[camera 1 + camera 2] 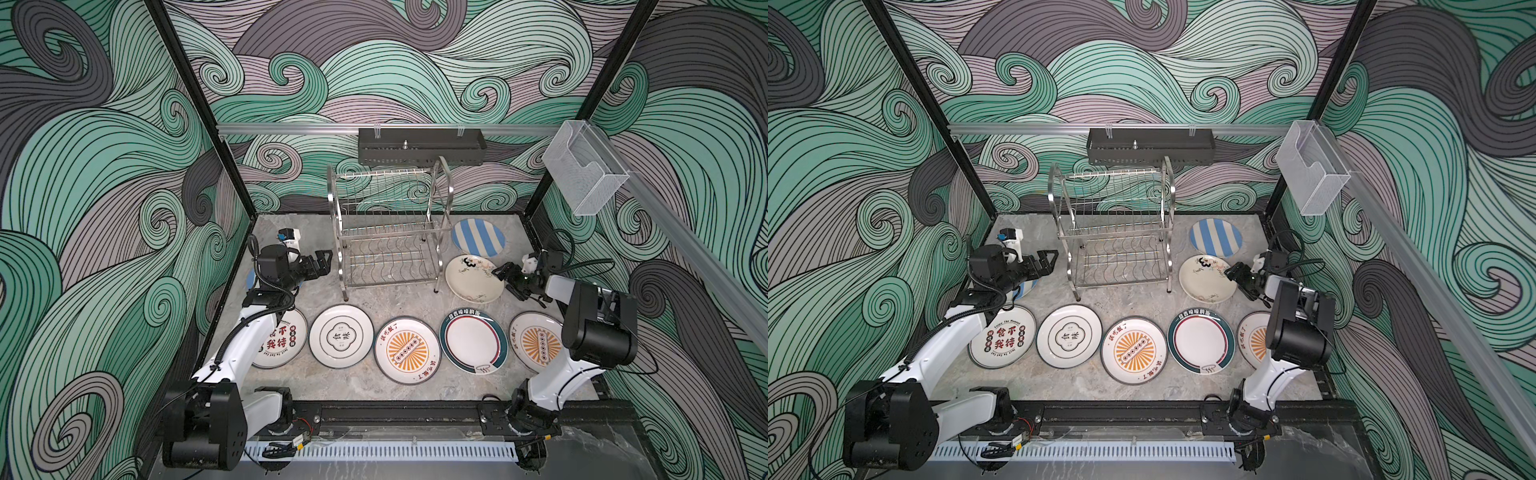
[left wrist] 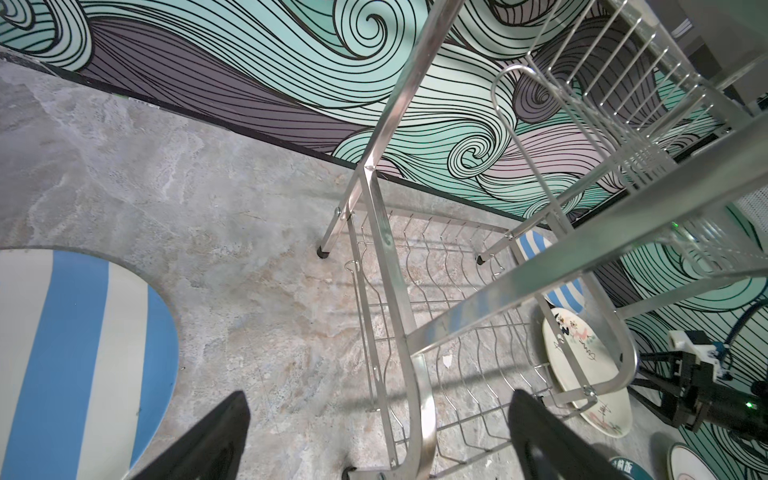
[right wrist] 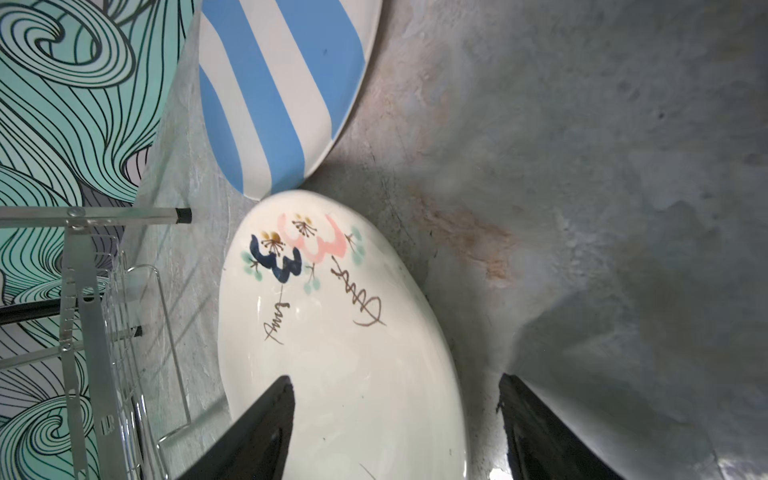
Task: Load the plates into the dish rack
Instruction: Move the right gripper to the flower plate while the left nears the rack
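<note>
No plate is loaded yet. The table (image 1: 374,386) is spread with plates (image 1: 340,336), and the dish rack (image 1: 386,232), set at its middle back, is seen with both shelves bare.

Eight plates are counted, all laid flat. Five are lined up in front of the rack, from a lettered plate (image 1: 286,345) at the left to a sunburst plate (image 1: 536,340) at the right. A striped plate (image 1: 478,237) and a flowered plate (image 1: 471,278) are placed just right of the rack. A second striped plate (image 2: 83,353) is found left of it.

The left hand (image 1: 324,262) is spread wide and empty beside the rack's left leg. The right hand (image 1: 503,281) is also held wide, one finger over the flowered plate and the other outside its rim. Nothing is gripped. The first pick-up is judged to be under way, so all eight plates are left.

In both top views the second striped plate is almost wholly covered by the left arm (image 1: 245,345). The lettered plate is partly covered by it too, and the sunburst plate by the right arm (image 1: 594,328). Whether the right fingers touch the plate cannot be told.
</note>
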